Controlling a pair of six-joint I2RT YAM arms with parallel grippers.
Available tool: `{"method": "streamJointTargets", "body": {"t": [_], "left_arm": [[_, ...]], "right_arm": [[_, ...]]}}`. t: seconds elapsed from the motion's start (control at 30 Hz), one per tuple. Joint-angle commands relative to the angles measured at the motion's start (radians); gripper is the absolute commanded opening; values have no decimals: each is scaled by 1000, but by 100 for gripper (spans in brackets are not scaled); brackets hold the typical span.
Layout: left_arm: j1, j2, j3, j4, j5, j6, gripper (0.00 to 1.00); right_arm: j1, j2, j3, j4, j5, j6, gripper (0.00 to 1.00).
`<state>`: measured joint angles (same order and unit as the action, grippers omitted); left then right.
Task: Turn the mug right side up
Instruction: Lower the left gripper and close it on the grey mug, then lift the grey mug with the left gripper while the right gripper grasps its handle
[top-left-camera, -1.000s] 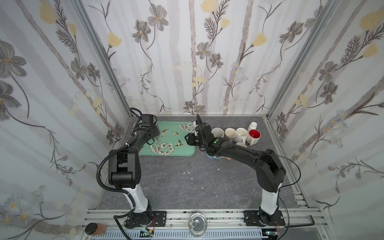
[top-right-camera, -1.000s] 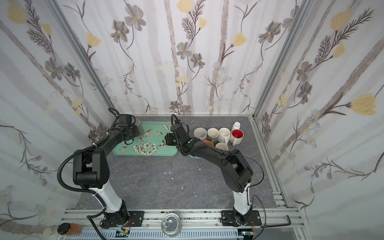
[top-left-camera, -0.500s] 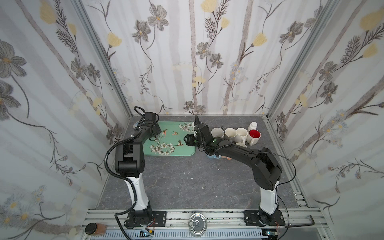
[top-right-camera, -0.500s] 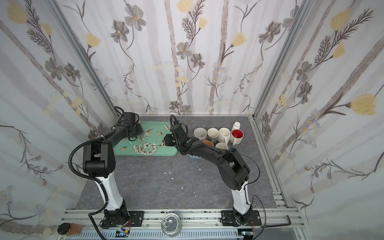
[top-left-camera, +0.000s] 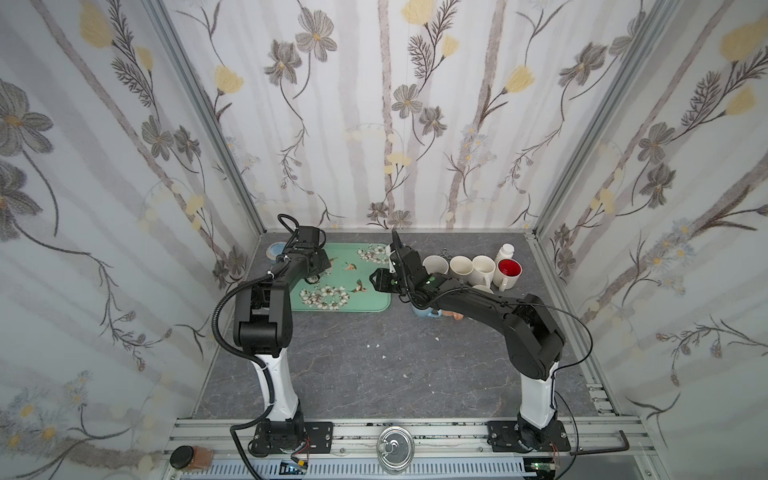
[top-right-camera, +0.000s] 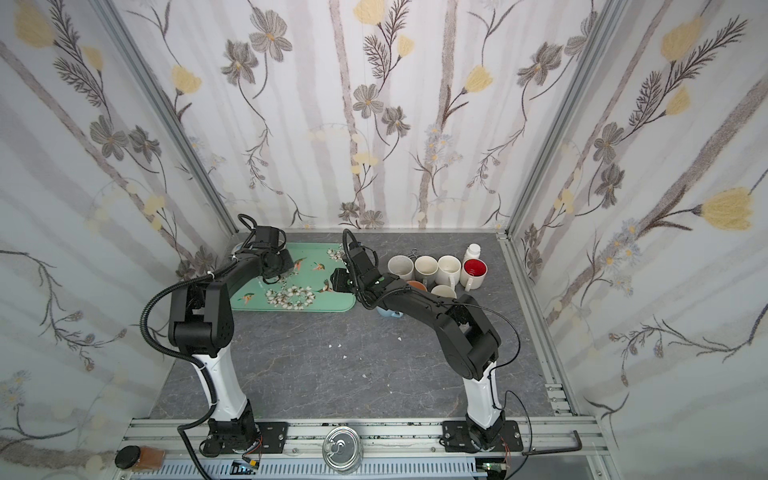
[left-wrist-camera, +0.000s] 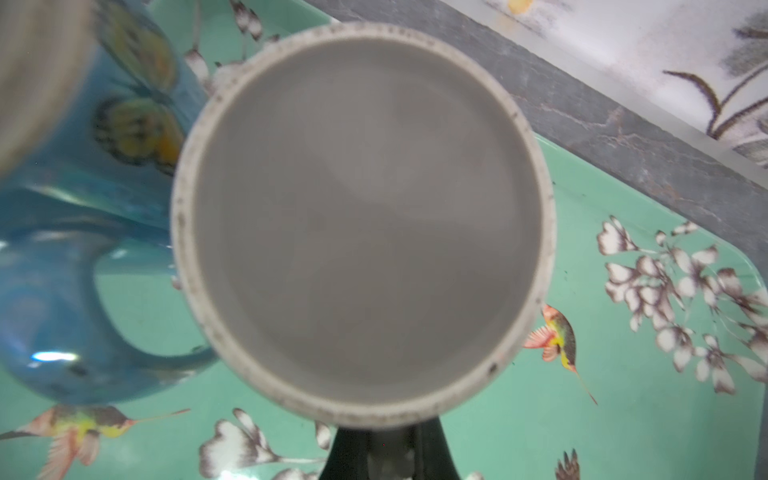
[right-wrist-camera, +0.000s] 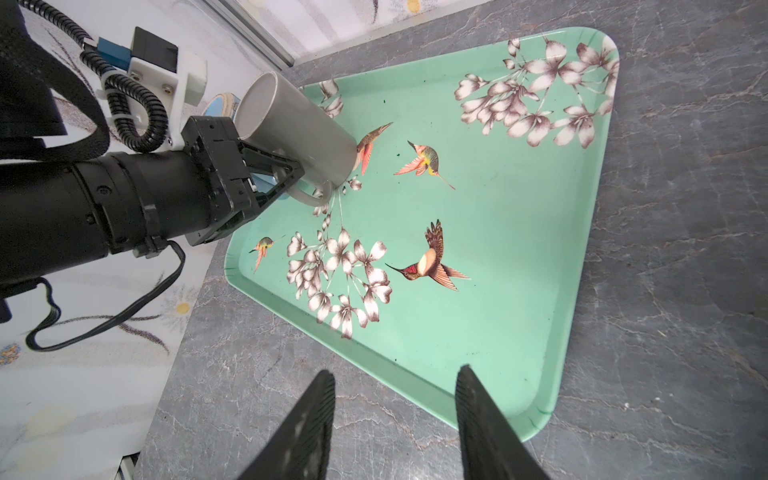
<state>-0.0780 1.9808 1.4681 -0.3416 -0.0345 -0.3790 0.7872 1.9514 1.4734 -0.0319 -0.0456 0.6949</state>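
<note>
So: plain grey mug (right-wrist-camera: 295, 133), tilted, w/ handle in left gripper (right-wrist-camera: 293, 176)

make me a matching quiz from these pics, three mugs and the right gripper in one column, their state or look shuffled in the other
Column one
1. grey mug
2. blue mug
3. red-lined mug
4. right gripper

Column two
a. open, holding nothing
b. upright, at the right end of the mug row in both top views
c. tilted over the tray, gripped by the left gripper
d. butterfly pattern on its side

Pairs: 1-c, 2-d, 3-b, 4-a
</note>
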Motion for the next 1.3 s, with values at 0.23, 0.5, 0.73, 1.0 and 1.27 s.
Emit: {"method": "streamJointTargets", "body": {"t": [0.23, 0.5, 0.73, 1.0, 1.27], "left_arm": [[-121, -66, -52, 44, 106, -79, 0], [-160, -185, -208, 144, 165, -149, 0], [-160, -276, -325, 221, 175, -159, 0], [-134, -339, -422, 334, 265, -218, 0], [-88, -425, -528, 499, 399, -267, 0]], "right_arm": [[0, -71, -71, 28, 15, -3, 48], [0, -107, -129, 61, 8, 18, 48], [1, -106, -154, 99, -21, 50, 48], [0, -112, -183, 142, -53, 85, 48], [1, -119, -193, 167, -62, 107, 48]]}}
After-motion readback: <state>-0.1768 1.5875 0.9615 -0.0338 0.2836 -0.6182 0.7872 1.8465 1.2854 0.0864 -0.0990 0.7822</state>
